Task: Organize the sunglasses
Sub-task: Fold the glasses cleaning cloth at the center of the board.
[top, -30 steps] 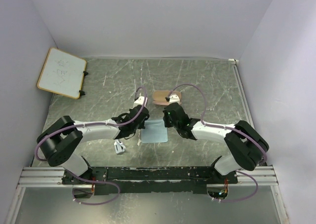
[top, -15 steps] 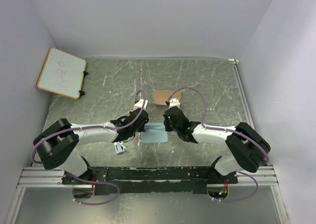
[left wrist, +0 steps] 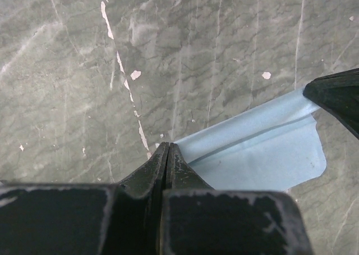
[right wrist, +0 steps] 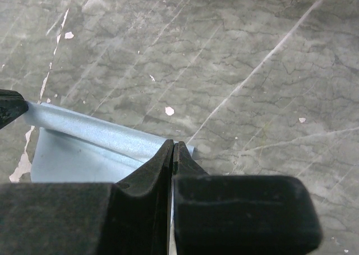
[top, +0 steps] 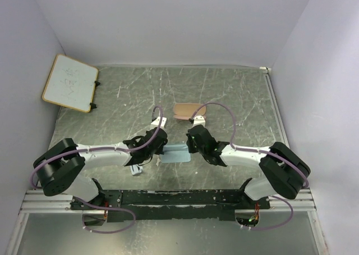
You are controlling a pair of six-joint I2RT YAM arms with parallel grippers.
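The light blue-grey cloth (top: 175,153) lies between the arms, its far edge lifted and folded over toward the near side. My left gripper (top: 163,148) is shut on the cloth's left far corner (left wrist: 258,148). My right gripper (top: 189,148) is shut on its right far corner (right wrist: 84,137). The white-framed sunglasses (top: 134,168) lie on the table left of the cloth, partly hidden under my left arm. The tan-pink case (top: 184,110) lies beyond the grippers. In the left wrist view the left gripper (left wrist: 168,146) pinches the fold; in the right wrist view the right gripper (right wrist: 174,144) does the same.
A whiteboard (top: 69,82) leans at the far left against the wall. White walls close in three sides. A metal rail (top: 168,199) with both arm bases runs along the near edge. The table (top: 235,98) is grey marbled.
Both grippers have moved toward the near edge with the cloth's far corners, folding the cloth over itself so it looks shorter. The left arm now covers part of the sunglasses.
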